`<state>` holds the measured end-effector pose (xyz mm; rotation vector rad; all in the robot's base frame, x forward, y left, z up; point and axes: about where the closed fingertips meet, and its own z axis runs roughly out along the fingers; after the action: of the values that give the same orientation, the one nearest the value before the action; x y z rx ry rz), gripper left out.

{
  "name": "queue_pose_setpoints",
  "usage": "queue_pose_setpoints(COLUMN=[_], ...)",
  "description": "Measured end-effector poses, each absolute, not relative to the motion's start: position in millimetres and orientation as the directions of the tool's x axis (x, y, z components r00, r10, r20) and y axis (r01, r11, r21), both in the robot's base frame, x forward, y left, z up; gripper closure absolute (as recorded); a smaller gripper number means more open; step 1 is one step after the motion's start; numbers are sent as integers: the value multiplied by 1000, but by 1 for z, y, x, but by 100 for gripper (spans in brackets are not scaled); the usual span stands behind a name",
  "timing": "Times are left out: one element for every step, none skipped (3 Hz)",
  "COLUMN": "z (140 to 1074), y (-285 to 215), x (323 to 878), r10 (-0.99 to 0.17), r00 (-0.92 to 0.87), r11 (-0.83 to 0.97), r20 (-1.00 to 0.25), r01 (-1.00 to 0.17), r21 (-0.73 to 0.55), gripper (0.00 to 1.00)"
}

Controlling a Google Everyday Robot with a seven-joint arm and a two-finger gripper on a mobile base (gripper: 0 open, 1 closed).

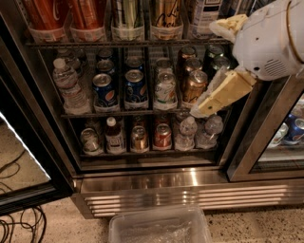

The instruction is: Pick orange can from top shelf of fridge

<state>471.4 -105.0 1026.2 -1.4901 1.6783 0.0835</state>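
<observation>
The fridge stands open, with wire racks and a shiny ribbed steel base. The top shelf runs along the upper edge and holds tall cans in clear trays. The orange can, golden with dark cursive lettering, stands on it right of the middle, its top cut off by the frame's edge. My gripper hangs from the white arm at the upper right, in front of the fridge's right side and below and right of the orange can. It is open and empty; one yellowish finger is up by the top shelf, the other is over the middle rack.
Two tall red cans and a green-striped can stand left of the orange can. A bronze can, blue cans and water bottles fill the lower racks. A clear plastic bin sits on the floor. The open glass door is at the left.
</observation>
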Motion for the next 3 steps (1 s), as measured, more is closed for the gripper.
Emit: queue_pose_setpoints(z=[1023, 1020, 1019], y=[-91, -72, -56], x=[476, 494, 516], r10=[-737, -667, -592], r00=[114, 125, 130], r11=[302, 366, 441], r20=[-666, -735, -796], r01=[-827, -804, -774], r21=[-475, -469, -454], gripper=[0, 0, 0])
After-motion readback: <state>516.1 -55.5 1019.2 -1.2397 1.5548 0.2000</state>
